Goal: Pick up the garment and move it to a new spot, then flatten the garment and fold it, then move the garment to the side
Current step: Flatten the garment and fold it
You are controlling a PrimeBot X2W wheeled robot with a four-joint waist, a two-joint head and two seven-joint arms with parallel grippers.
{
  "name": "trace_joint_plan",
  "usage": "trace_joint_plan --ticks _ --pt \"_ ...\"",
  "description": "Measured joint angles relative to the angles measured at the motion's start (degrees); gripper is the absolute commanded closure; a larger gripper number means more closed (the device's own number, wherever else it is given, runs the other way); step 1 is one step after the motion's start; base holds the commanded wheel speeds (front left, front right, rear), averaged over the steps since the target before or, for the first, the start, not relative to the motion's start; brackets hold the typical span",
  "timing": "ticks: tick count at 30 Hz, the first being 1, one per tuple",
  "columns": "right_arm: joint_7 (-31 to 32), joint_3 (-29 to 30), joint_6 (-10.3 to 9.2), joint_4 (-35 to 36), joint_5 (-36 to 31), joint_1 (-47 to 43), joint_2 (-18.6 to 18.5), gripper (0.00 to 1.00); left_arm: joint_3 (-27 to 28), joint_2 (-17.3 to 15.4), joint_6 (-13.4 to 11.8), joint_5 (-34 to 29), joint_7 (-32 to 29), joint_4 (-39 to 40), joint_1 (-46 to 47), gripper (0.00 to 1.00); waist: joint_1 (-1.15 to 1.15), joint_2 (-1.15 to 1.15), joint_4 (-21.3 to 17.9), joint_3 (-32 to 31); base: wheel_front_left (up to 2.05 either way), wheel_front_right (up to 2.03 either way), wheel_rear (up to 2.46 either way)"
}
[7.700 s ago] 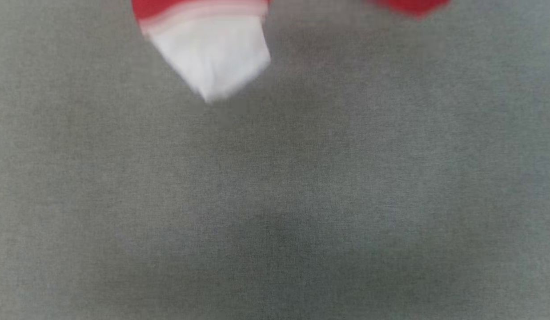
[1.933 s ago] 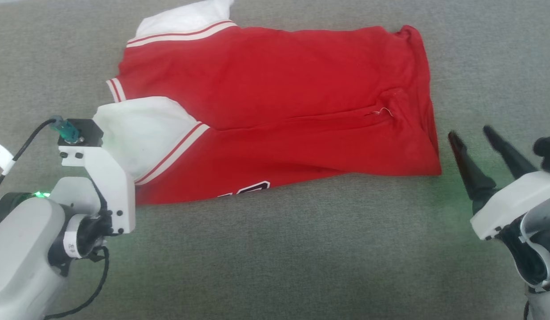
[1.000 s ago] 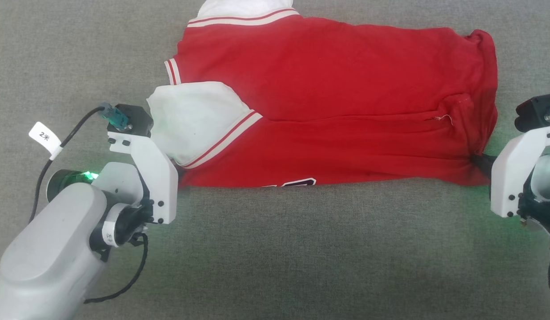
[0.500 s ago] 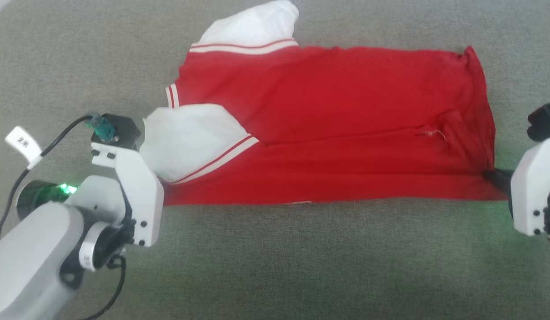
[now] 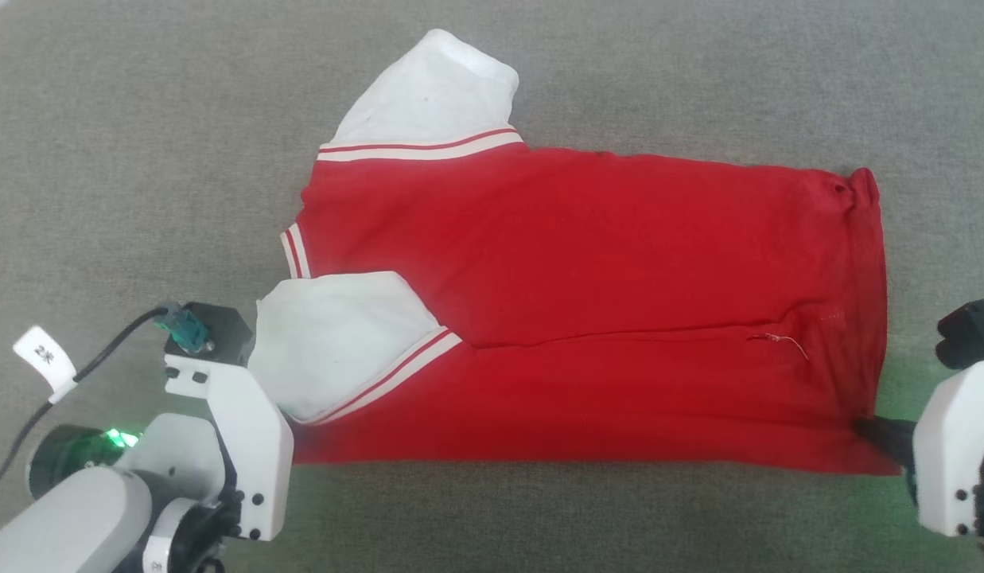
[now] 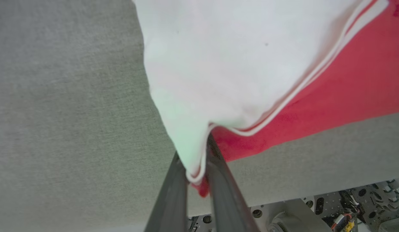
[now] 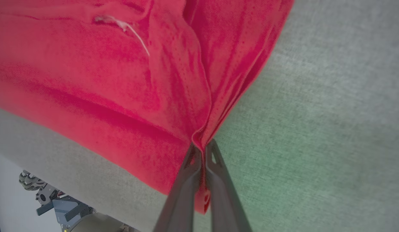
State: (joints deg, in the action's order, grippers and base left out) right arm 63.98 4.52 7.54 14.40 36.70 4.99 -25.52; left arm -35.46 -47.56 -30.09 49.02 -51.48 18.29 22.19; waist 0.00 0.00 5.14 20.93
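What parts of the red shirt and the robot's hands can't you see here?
- The garment, its underside: head view, the folded cloth covers it.
- The left gripper, tips of its fingers: left wrist view, the white sleeve drapes over them.
- The right gripper: head view, its white mount covers most of it.

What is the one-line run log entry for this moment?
shirt: lying on grey surface, partly folded | left gripper: shut on sleeve-side corner | right gripper: shut on hem-side corner
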Motion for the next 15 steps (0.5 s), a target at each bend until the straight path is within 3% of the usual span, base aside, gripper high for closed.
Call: trace_joint_plan --ticks 5,7,8,9,10,11,12,13,14,15 --pt "-3.5 -1.1 0.0 -3.6 -0.6 0.2 2.1 1.0 0.6 2.6 2.2 1.9 3.0 -5.2 -1.3 1.0 0.0 0.0 -0.7 0.8 0.0 0.0 0.0" --pt "-4.8 -2.3 0.01 -5.6 -0.9 1.4 2.3 1.0 0.8 3.3 3.3 2.5 4.0 -7.8 -1.3 0.76 0.0 0.0 -1.0 1.0 0.0 0.0 0.0" --pt "-5.7 -2.8 0.01 -6.7 -1.0 1.8 2.4 1.0 0.9 3.7 4.0 2.9 4.4 -9.0 -1.1 0.6 0.0 0.0 -1.1 1.1 0.0 0.0 0.0" --pt "-6.6 -3.3 0.02 -8.0 -1.3 2.4 2.4 0.98 0.9 4.1 4.7 3.1 4.8 -10.1 -0.9 0.35 0.0 0.0 -1.3 1.3 0.0 0.0 0.0" --pt "-7.4 -4.0 0.04 -9.0 -1.7 3.1 2.3 0.67 1.0 4.5 5.2 3.4 5.0 -11.2 -0.7 0.12 0.0 0.0 -1.4 1.4 0.0 0.0 0.0" --pt "-8.2 -4.6 0.05 -10.0 -1.7 3.8 2.2 0.58 1.0 4.8 5.7 3.6 5.0 -12.1 -0.4 0.0 0.0 0.0 -1.5 1.4 0.0 0.0 0.0" --pt "-8.8 -5.4 0.08 -11.0 -1.7 4.3 2.0 0.52 1.0 5.0 6.2 3.8 5.2 -12.9 -0.1 0.0 0.0 0.0 -1.6 1.5 0.0 0.0 0.0" --pt "-9.5 -6.1 0.09 -11.7 -1.7 4.8 1.9 0.13 1.1 5.2 6.7 3.9 5.4 -13.6 0.4 0.0 0.0 0.0 -1.7 1.5 0.0 0.0 0.0" --pt "-10.2 -6.5 0.1 -12.5 -1.6 5.3 1.8 0.0 1.1 5.5 6.8 3.9 5.7 -14.2 0.7 0.0 0.0 0.01 -1.7 1.4 0.0 0.0 0.0" --pt "-10.7 -6.9 0.1 -13.1 -1.4 5.7 1.8 0.0 1.2 5.7 7.2 4.0 5.7 -14.7 0.9 0.0 0.0 0.0 -1.7 1.3 0.0 0.0 0.0"
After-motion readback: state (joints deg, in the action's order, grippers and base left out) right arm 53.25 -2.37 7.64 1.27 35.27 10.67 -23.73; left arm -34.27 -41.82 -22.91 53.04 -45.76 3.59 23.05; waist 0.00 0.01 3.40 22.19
